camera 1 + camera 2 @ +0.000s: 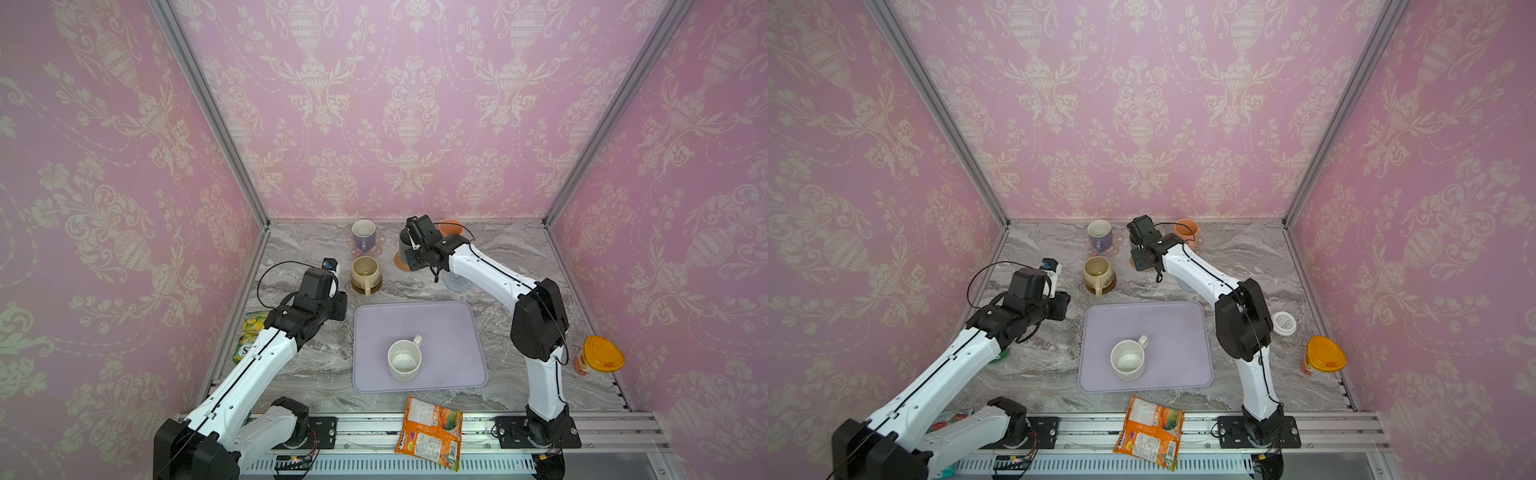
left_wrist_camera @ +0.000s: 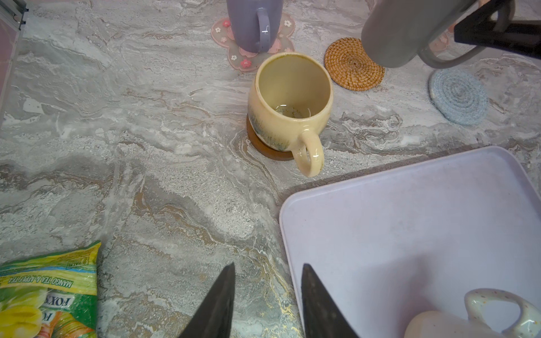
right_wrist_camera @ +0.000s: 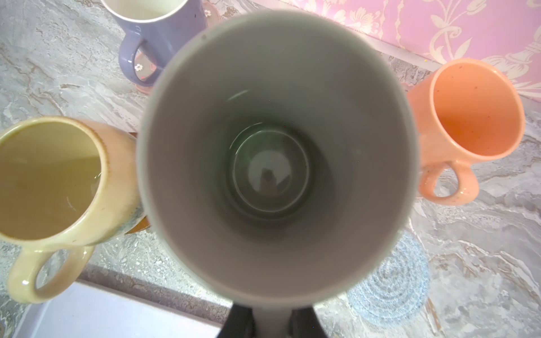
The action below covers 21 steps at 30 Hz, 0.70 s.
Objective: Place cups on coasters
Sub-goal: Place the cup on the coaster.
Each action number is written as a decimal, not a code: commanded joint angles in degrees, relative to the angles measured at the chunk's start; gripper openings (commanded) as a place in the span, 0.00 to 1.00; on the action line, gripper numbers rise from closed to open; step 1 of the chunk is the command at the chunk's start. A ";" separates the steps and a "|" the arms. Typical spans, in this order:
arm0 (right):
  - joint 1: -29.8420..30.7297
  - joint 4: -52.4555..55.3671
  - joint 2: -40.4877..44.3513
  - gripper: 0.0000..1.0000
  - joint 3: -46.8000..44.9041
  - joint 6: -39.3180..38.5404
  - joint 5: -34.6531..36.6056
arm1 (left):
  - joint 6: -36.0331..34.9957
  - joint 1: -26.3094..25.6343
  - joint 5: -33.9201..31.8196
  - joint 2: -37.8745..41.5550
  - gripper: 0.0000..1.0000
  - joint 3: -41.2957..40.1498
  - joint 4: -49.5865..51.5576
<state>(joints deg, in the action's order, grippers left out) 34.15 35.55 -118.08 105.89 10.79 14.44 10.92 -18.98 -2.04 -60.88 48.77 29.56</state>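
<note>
Five cups show, and three of them stand by the back wall. The lavender cup (image 1: pixel 363 235) stands on a pink flower coaster (image 2: pixel 234 55). The beige cup (image 1: pixel 365 272) stands on the dark brown wooden disc (image 2: pixel 263 149), with its handle toward the tray. The peach cup (image 1: pixel 1185 230) is upright at the very back, partly behind your right arm, and what it stands on is mostly hidden.

Your right fingers (image 3: pixel 306 326) are clamped on the handle of the dark grey cup (image 2: pixel 404 32). That cup is right at the woven rattan disc (image 2: pixel 354 64), and in the left wrist view most of the disc is bare. You cannot tell from these views if the cup touches it. The grey-blue disc (image 2: pixel 458 96) lies bare just beside the rattan one.

The speckled white cup (image 1: pixel 404 359) stands upright on the big lavender tray (image 1: pixel 457 324), well apart from the coasters.

Your left fingers (image 2: pixel 218 301) are apart with nothing between them. They hang over the worktop (image 1: pixel 299 249) right at the tray's edge, near the beige cup.

A green snack bag (image 2: pixel 49 295) lies by your left arm. An orange packet (image 1: pixel 430 432) lies at the front edge. A pot with an orange lid (image 1: pixel 602 353) and a small white lid (image 1: pixel 1283 323) sit on your right side.
</note>
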 commanded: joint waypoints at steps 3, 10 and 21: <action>-0.88 -1.84 -1.30 0.00 5.35 2.26 1.75 | 1.29 1.51 2.44 -2.89 0.40 3.03 -0.52; -1.86 -2.27 -3.75 0.00 7.05 3.69 1.29 | 2.09 3.55 4.32 -4.85 0.41 4.26 -1.76; -2.16 -2.85 -7.84 0.00 10.88 4.53 0.38 | 1.56 5.31 5.43 -7.47 0.41 5.63 -1.71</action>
<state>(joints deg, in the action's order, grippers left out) 31.99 36.45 -126.17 113.01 13.78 14.31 11.70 -14.44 2.11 -67.88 52.60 27.94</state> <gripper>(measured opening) 0.159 0.406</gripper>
